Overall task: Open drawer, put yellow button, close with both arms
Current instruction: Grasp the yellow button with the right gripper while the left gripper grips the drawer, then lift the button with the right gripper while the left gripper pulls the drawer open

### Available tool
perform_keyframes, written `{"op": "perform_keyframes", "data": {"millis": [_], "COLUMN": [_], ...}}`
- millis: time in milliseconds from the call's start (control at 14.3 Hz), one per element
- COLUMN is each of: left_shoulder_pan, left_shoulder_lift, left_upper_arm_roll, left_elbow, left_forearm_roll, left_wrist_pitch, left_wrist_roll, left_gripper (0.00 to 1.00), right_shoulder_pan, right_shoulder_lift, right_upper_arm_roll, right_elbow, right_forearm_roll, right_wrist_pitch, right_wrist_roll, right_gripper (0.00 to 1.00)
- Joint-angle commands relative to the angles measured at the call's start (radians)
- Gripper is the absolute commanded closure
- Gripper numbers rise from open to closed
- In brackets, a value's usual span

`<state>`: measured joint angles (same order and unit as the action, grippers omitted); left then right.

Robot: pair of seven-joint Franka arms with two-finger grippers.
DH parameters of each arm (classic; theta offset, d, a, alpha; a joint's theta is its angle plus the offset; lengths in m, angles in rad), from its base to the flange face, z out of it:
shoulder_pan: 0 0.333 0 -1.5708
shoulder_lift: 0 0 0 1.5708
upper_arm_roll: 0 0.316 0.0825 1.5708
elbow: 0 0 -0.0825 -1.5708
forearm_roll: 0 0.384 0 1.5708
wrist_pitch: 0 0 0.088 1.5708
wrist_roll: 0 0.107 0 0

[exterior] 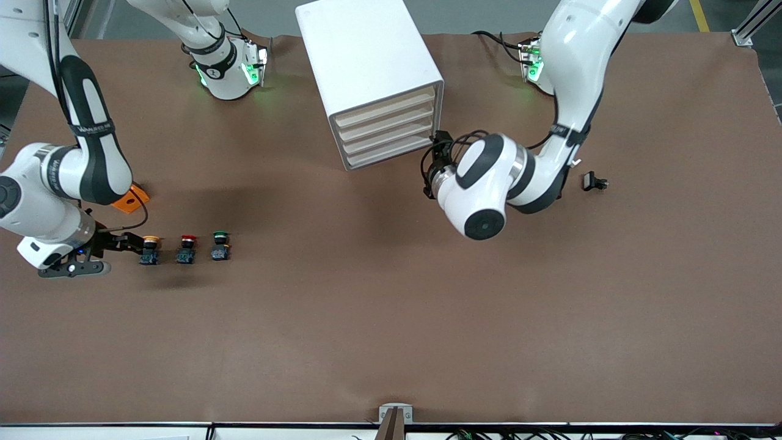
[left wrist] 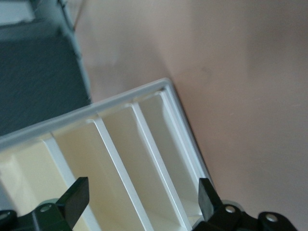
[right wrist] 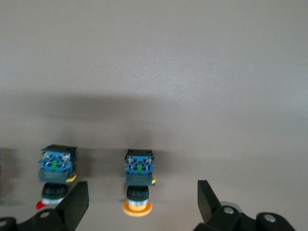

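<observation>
While its fingers stand wide, the right claw (exterior: 131,243) is above and to one side of the tiny yellow-capped push-button (exterior: 150,249) at lower left of the brown counter (exterior: 391,318). Higher, near centre, the left claw (exterior: 435,160), also wide, faces the white boxy cabinet (exterior: 369,73), whose uppermost shallow cream-fronted drawer (exterior: 386,108) sits closed.

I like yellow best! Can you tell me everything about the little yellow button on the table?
The tiny yellow push-button has a rounded yellow-orange cap, a black middle and a blue base with a small green part. It looks plastic. It lies on its side on the brown table, at the right arm's end of a row with a red-capped button and a green-capped button. The right hand is open above and to one side of it, with no contact visible.
</observation>
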<state>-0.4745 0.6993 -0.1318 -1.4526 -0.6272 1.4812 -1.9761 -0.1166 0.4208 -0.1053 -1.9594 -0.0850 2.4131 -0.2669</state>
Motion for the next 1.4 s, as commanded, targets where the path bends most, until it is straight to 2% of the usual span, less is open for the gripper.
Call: {"op": "perform_keyframes", "data": {"millis": [0, 420, 560, 840, 910, 980, 1050, 1190, 1330], "left_shoulder_pan": [0.008, -0.010, -0.018, -0.055, -0.068, -0.087, -0.087, -0.088, -0.087], "left_shoulder_lift": [0.029, 0.040, 0.051, 0.097, 0.104, 0.105, 0.105, 0.120, 0.129], "left_upper_arm_roll": [-0.002, -0.003, -0.003, -0.003, -0.003, -0.003, -0.003, -0.003, -0.003], "left_elbow": [0.026, 0.025, 0.023, 0.023, 0.023, 0.023, 0.023, 0.021, 0.023], "left_forearm_roll": [-0.110, -0.290, -0.360, -0.385, -0.396, -0.397, -0.399, -0.428, -0.462], "left_wrist_pitch": [-0.009, -0.067, -0.094, -0.107, -0.105, -0.107, -0.107, -0.119, -0.128], "left_wrist_roll": [-0.064, -0.231, -0.257, -0.297, -0.315, -0.334, -0.352, -0.378, -0.420], "left_gripper": [0.00, 0.00, 0.09, 0.22, 0.30, 0.35, 0.35, 0.35, 0.35], "right_shoulder_pan": [-0.029, -0.031, -0.035, -0.037, -0.035, -0.035, -0.035, -0.035, -0.037], "right_shoulder_lift": [0.036, 0.122, 0.141, 0.147, 0.147, 0.147, 0.147, 0.147, 0.147], "right_upper_arm_roll": [0.015, 0.016, 0.016, 0.018, 0.018, 0.018, 0.018, 0.018, 0.018], "right_elbow": [0.007, 0.010, 0.010, 0.007, 0.005, 0.005, 0.005, 0.007, 0.008], "right_forearm_roll": [-0.019, -0.019, -0.019, -0.019, -0.019, -0.019, -0.019, -0.019, -0.019], "right_wrist_pitch": [0.026, 0.090, 0.113, 0.112, 0.110, 0.107, 0.106, 0.104, 0.103], "right_wrist_roll": [-0.023, -0.035, -0.041, -0.041, -0.041, -0.041, -0.041, -0.043, -0.055], "right_gripper": [0.00, 0.00, 0.00, 0.00, 0.12, 0.31, 0.46, 0.68, 0.81]}}
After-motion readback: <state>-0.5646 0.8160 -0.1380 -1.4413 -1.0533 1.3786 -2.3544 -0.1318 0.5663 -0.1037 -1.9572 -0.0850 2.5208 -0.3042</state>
